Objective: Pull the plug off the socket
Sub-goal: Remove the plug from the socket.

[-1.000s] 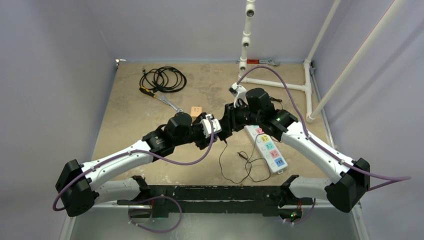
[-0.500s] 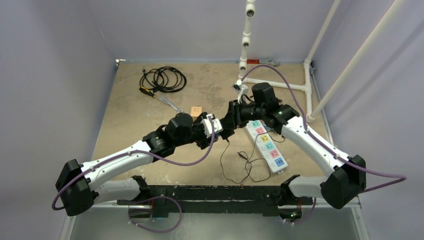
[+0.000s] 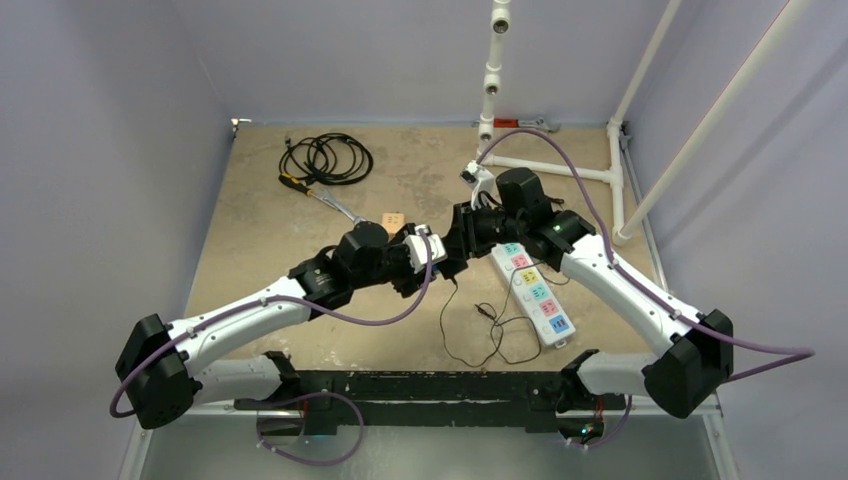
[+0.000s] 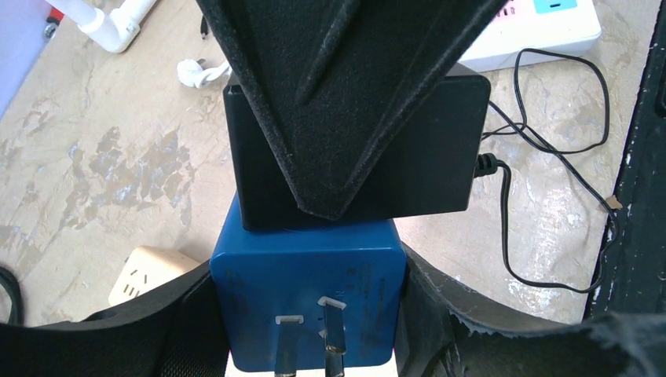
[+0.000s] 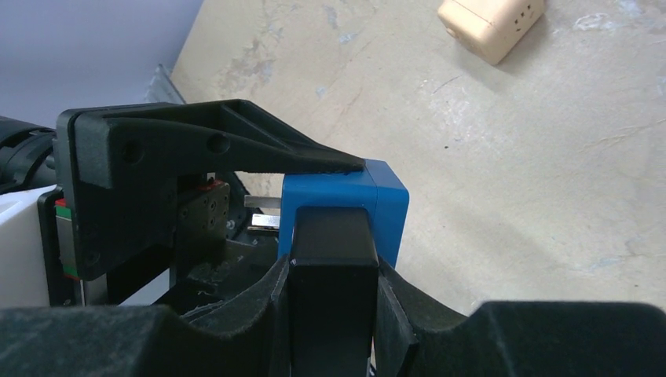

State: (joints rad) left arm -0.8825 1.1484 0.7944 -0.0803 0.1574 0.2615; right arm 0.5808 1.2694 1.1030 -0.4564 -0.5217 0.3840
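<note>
Left wrist view looks down on a glossy blue socket block (image 4: 306, 302), a square-edged plastic cube with two flat metal prongs jutting from its near face. The block sits in the lower middle of the frame, clamped between the two padded black fingers (image 4: 157, 334) of the left pincer (image 4: 306, 322). That pincer is closed to a middling width, with both pads pressed on the cube's sides. Butted flush against the far face of the cube is the black plug (image 4: 424, 157), a matte rectangular adapter body. No gap shows between the two, so the plug sits in the socket. A thin black cord (image 4: 510, 236) leaves its right side and loops over the mottled, beige worktop (image 4: 102, 157). In the right wrist view the right pincer (image 5: 330, 275) is drawn in narrow, and its felt-textured fingers (image 5: 389, 306) squeeze the plug's smooth, rounded black end at the bottom centre. The blue block lies just beyond it. A small beige cube (image 5: 491, 23) lies apart in the upper right. From the top external view the two pincers meet at mid-frame, with a white power strip (image 3: 535, 290) just to their right.
</note>
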